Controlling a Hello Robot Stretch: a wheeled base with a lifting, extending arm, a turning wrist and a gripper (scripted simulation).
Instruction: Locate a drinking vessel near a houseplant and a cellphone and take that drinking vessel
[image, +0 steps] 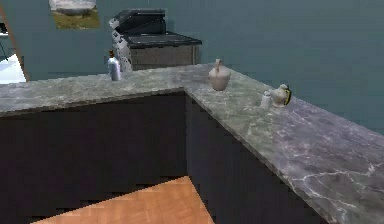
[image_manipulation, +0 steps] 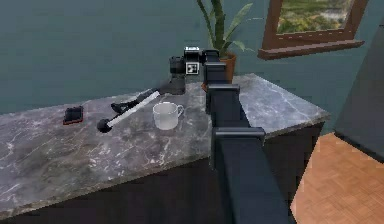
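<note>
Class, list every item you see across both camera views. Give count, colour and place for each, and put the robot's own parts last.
mug: one, white, on the marble counter
cellphone: one, dark, counter's left part
houseplant: one, green, brown pot, counter's far edge
window frame: one, brown, upper right wall
vase: one, tan, counter corner, forward view
bottle: one, grey-white, counter's far side
small items: two, white and greenish-brown, right of vase
stove: one, dark grey, against teal wall
arm: one, dark bar, from bottom edge
gripper: one, dark, at the arm's far end; cannot tell whether it holds anything
</note>
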